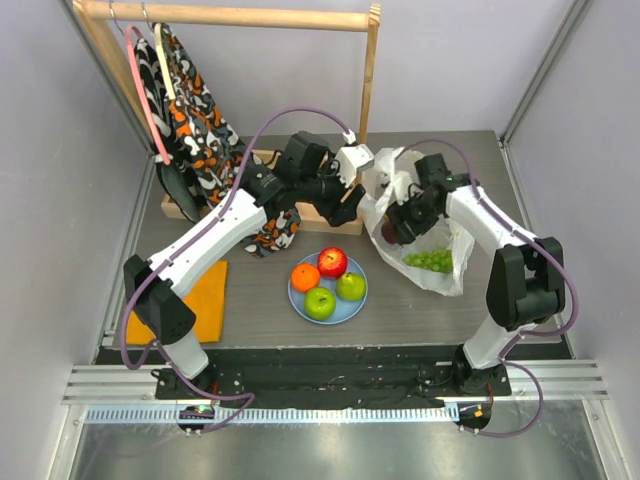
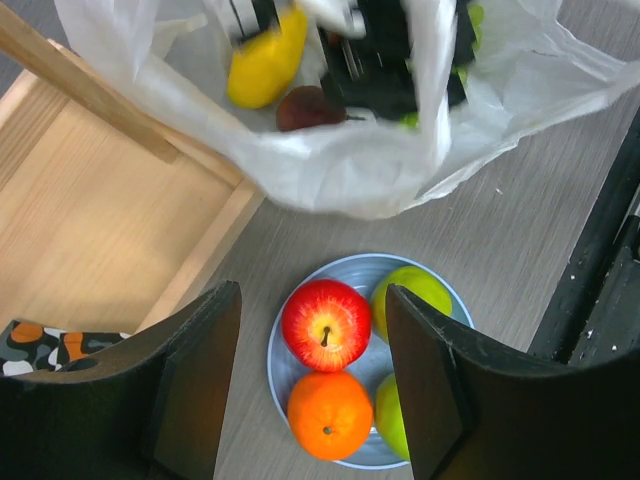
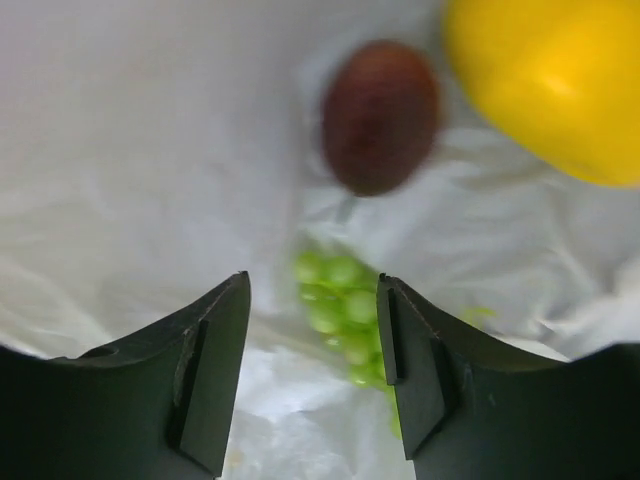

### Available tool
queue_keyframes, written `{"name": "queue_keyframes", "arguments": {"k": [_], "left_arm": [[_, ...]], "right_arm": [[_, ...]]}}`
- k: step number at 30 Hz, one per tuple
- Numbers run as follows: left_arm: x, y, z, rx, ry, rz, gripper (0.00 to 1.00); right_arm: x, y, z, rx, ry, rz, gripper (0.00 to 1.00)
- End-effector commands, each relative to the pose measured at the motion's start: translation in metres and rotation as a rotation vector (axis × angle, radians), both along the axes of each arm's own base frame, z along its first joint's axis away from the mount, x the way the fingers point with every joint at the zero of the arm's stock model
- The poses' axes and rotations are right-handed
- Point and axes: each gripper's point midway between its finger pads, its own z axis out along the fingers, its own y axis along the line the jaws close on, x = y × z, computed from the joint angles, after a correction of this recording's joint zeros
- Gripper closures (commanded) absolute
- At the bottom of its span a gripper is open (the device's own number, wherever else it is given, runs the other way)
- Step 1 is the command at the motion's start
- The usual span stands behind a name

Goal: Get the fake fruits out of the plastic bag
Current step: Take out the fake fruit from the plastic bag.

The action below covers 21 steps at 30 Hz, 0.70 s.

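The right pincer [image 3: 312, 285] is reaching inside the plastic bag [image 3: 150, 150], its jaws standing partly apart and gripping nothing; the bag is lying on the table [image 2: 520, 220] just beside the plate [image 2: 350, 270]. Three fruits are waiting inside it: the dark plum [image 3: 380, 115] is lying a little beyond the fingertips, the yellow mango [image 3: 550, 85] is sitting close to the plum's right, and the grape bunch [image 3: 340, 300] is showing low between the jaws, though whether a fold of film is covering it cannot be told. The left pincer [image 2: 312, 295] is hovering over the plate, open and empty; the orange [image 2: 328, 415], the red apple [image 2: 325, 325] and two green fruits are already resting there. The plum looks the likeliest next pick; the right pincer should be pushing further in until the plum sits squarely between the pads at its widest part, since a glossy round fruit is apt to squirt out of a shallow pinch. It should be closing on fruit alone; trapped film would probably be dragging the whole bag up with it, so the left pincer might usefully be pinning the bag's edge.
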Motion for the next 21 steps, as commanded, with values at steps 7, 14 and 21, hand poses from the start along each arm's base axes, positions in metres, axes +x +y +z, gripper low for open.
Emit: {"name": "queue_keyframes", "arguments": {"k": [7, 14, 21], "left_arm": [[0.003, 0.004, 0.014, -0.009, -0.036, 0.008, 0.36], [0.003, 0.013, 0.012, 0.020, -0.056, 0.023, 0.36], [0.002, 0.019, 0.013, 0.036, -0.079, 0.033, 0.36]], "right_arm": [[0.078, 0.003, 0.005, 0.071, -0.094, -0.165, 0.32], [0.092, 0.012, -0.021, 0.075, -0.043, -0.197, 0.30], [0.087, 0.009, -0.021, 0.005, -0.052, -0.186, 0.45]]}}
